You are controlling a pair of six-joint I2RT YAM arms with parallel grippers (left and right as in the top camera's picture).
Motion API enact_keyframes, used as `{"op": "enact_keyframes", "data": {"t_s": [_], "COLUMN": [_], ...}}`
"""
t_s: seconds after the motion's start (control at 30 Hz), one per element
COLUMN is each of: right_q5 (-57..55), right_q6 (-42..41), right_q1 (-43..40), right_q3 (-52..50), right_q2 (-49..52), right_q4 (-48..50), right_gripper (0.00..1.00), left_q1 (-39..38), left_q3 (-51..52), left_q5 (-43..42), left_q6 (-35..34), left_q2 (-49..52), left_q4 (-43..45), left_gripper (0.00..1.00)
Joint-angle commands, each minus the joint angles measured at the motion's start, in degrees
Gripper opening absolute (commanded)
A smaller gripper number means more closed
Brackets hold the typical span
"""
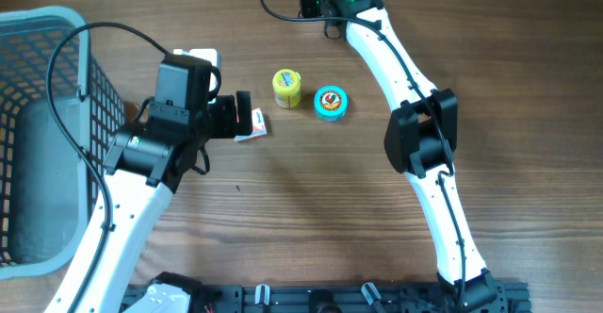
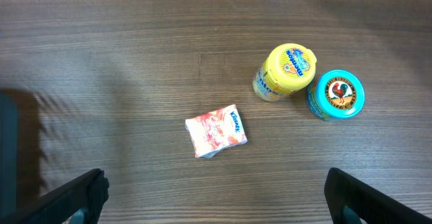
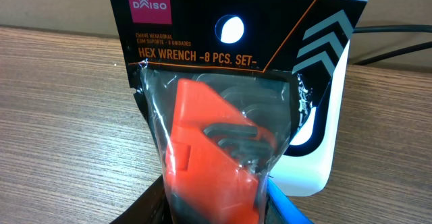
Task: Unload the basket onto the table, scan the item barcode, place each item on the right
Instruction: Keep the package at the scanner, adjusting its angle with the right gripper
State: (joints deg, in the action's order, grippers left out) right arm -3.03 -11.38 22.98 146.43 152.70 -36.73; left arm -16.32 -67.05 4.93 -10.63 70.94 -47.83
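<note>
Brown wood-grain table [image 1: 311, 200]

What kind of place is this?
Probably a pretend shop checkout on a wooden table: a blue basket, small goods like a tissue pack and yellow jar, and a hex wrench pack before a white device, maybe a scanner.

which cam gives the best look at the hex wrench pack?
Right wrist. The hex wrench pack fills the frame there, with its printed header readable and its contents clear through the plastic. Overhead shows only a small red-and-black sliver at the top edge. Left wrist doesn't show it at all.
</note>
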Motion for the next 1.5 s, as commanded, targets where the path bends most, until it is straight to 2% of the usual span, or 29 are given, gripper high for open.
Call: {"op": "enact_keyframes", "data": {"t_s": [0.0, 0.3, 0.47, 0.87, 1.3, 1.47], "right_q5": [-1.3, -1.4, -0.7, 1.5, 3.6, 3.6], "right_q6": [-2.5, -5.3, -5.4, -8.1, -8.4, -7.6], "right_q1": [-0.2, -1.2, -2.2, -2.4, -2.4, -2.3], "right_q3": [1.2, 1.2, 1.2, 1.2, 1.2, 1.7], "right_q2": [0.7, 0.7, 0.7, 0.8, 0.9, 0.6], "right_q4": [0.2, -4.0, -3.5, 0.2, -7.6, -10.6], "right_gripper": [0.30, 0.30, 0.22, 0.24, 0.23, 0.16], "left_q1": [0.3, 0.3, 0.3, 0.3, 0.3, 0.3], "left_q3": [-0.5, -0.5, -0.5, -0.5, -0.5, -0.5], "left_q5": [0.9, -1.6, -1.7, -1.7, -2.5, -2.5], "left_q6": [-1.7, -2.5, -3.7, -4.8, -5.0, -5.0], "left_q2": [0.1, 0.1, 0.0, 0.0, -0.1, -0.1], "left_q4": [0.0, -0.7, -2.2, -2.6, -2.8, -2.8], "left_gripper": [1.00, 1.00, 1.00, 1.00, 1.00, 1.00]}}
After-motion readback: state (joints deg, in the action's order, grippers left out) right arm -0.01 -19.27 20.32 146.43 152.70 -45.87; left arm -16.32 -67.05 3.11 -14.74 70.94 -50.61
